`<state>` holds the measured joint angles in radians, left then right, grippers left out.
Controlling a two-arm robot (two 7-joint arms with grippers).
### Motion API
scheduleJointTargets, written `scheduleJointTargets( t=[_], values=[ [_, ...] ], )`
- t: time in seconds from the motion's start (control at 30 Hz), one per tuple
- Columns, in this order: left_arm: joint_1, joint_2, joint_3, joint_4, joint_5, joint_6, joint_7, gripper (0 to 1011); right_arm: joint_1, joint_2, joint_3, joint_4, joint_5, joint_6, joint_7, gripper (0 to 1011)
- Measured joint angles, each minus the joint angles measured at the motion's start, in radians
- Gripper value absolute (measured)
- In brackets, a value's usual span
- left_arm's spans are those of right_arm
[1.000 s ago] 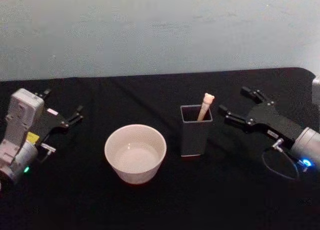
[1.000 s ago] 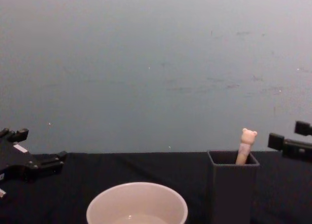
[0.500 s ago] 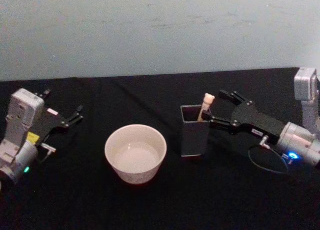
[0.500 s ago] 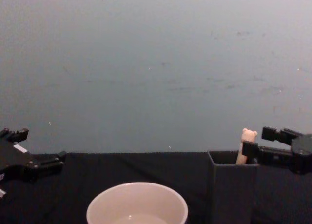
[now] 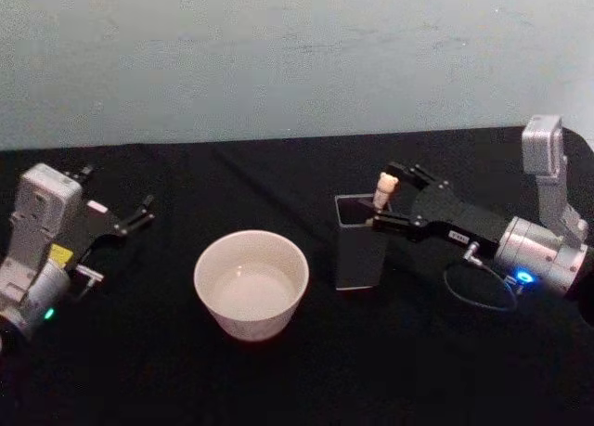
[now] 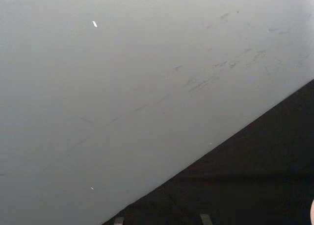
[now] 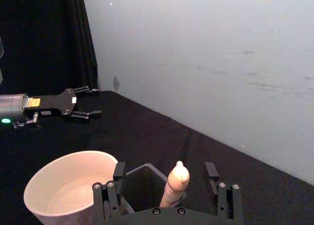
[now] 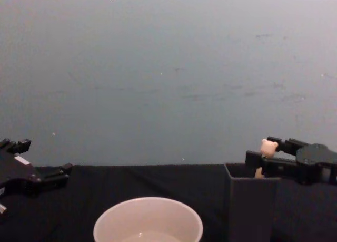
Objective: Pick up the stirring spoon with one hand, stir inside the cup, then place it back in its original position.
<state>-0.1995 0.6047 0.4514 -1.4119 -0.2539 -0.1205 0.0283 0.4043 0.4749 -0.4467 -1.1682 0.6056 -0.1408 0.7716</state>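
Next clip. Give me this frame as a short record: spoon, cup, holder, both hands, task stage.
Cup: wide round cream-white cup on black table
Holder: tall dark grey square holder, right of cup
Spoon: slim beige stirring spoon with bear-head top, standing in holder
Right: black right hand with silver wrist, open, straddling the bear head
Left: black left hand, open, parked at table's left
Stage: spoon not yet gripped

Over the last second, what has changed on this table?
The right gripper swept left toward the dark grey holder. Its open fingers now straddle the bear-topped handle of the stirring spoon without gripping it. The spoon, holder, cream cup and left gripper stayed put.
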Motion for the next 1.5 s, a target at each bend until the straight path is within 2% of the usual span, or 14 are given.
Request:
scheduleJointTargets(
  t=[0.9,1.13,1.5],
  values=[
    [0.000,0.000,0.000,0.000,0.000,0.000,0.000,1001,0.011,-0.008,-0.010,0.010,-0.006,0.016,-0.002,996],
    [0.000,0.000,0.000,0.000,0.000,0.000,0.000,1001,0.010,-0.008,-0.009,0.010,-0.005,0.016,-0.003,834],
    [0.000,0.000,0.000,0.000,0.000,0.000,0.000,1001,0.010,-0.008,-0.009,0.009,-0.005,0.015,-0.003,472]
  ],
)
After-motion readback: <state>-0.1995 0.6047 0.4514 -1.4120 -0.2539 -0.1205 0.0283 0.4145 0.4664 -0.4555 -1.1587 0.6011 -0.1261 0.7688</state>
